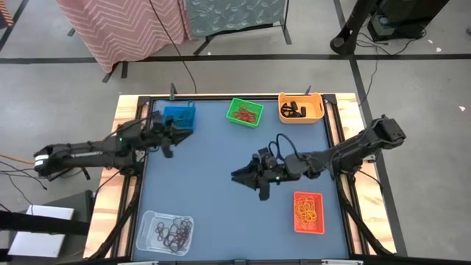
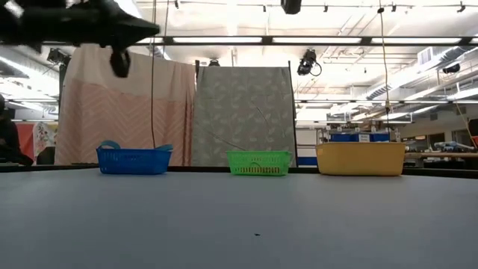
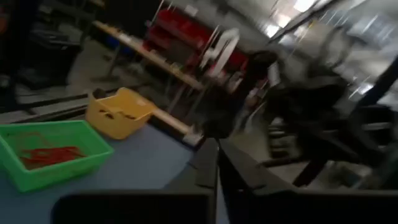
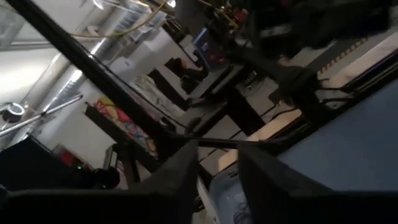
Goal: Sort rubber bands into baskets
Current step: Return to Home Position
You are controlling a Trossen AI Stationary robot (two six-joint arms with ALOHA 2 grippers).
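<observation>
Right hand (image 4: 217, 152) fingers apart; blue table (image 4: 354, 143) beside, room beyond.

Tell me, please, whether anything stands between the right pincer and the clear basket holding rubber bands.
Nothing visible does: only bare blue mat lies between the right pincer and the clear basket with its dark rubber bands.

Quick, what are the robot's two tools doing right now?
Left tool: closed, holding nothing.
Right tool: open, holding nothing.

Behind the table (image 2: 239, 217) stand a pink chevron cloth (image 2: 112, 112) and a grey patterned screen (image 2: 243, 112), under ceiling strip lights (image 2: 224, 39).
</observation>
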